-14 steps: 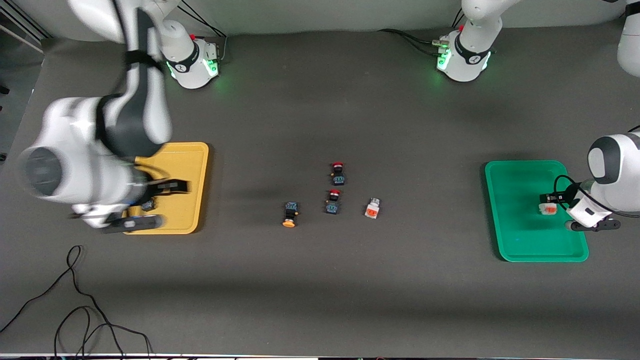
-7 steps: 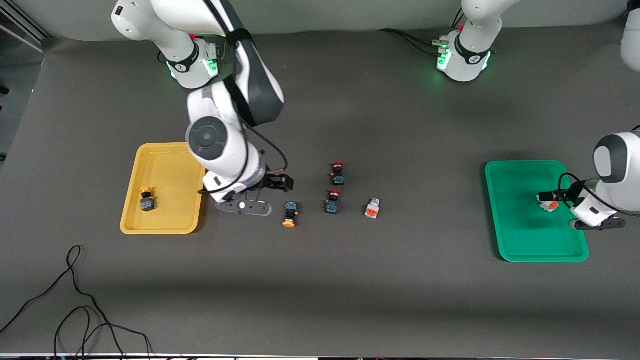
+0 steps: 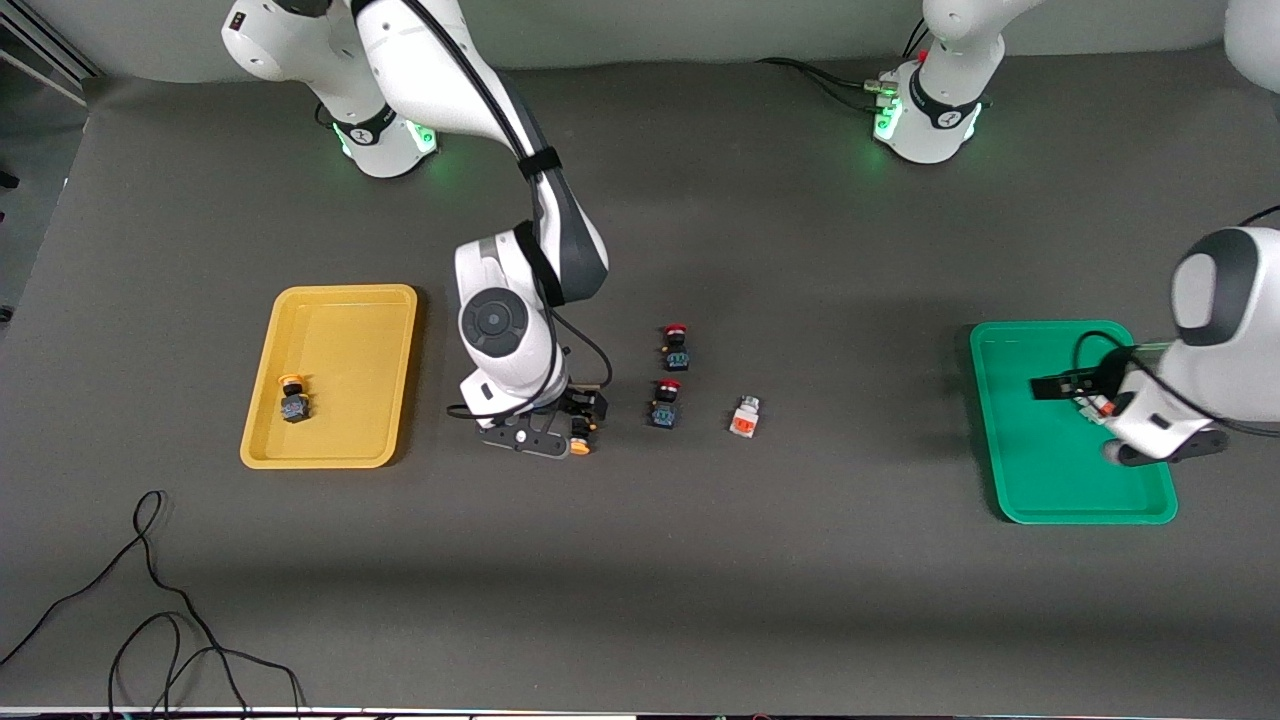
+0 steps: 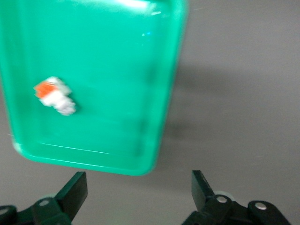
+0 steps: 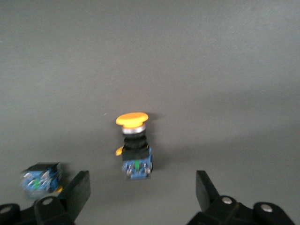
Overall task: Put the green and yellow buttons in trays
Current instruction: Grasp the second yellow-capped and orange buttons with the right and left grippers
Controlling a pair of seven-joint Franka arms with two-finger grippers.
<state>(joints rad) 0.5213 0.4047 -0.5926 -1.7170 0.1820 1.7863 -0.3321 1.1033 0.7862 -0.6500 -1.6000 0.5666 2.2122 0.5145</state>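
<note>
The yellow tray [image 3: 340, 330] holds one yellow-capped switch [image 3: 292, 400]. My right gripper [image 3: 585, 412] is open and empty, low over a second yellow-capped switch [image 3: 579, 445] that lies on the table; in the right wrist view this switch [image 5: 134, 145] lies just ahead of the open fingers [image 5: 79, 187]. The green tray [image 3: 1040, 470] holds a white-grey switch with an orange-red block [image 3: 1095, 408], also in the left wrist view [image 4: 55, 96]. My left gripper [image 3: 1062, 385] is open and empty above the green tray [image 4: 117, 70]. Another white-grey switch [image 3: 744, 417] lies on the table.
Two red-capped dark switches [image 3: 676, 347] [image 3: 666, 403] lie between the yellow-capped switch and the loose white-grey one. One dark switch shows beside my right gripper's finger in the right wrist view [image 5: 41, 179]. A black cable [image 3: 150, 600] lies near the front edge.
My right arm swung from the yellow tray, leaving a switch in it, to over the loose yellow-capped switch. My left gripper let go of the white-grey switch in the green tray and shifted toward the table's middle.
</note>
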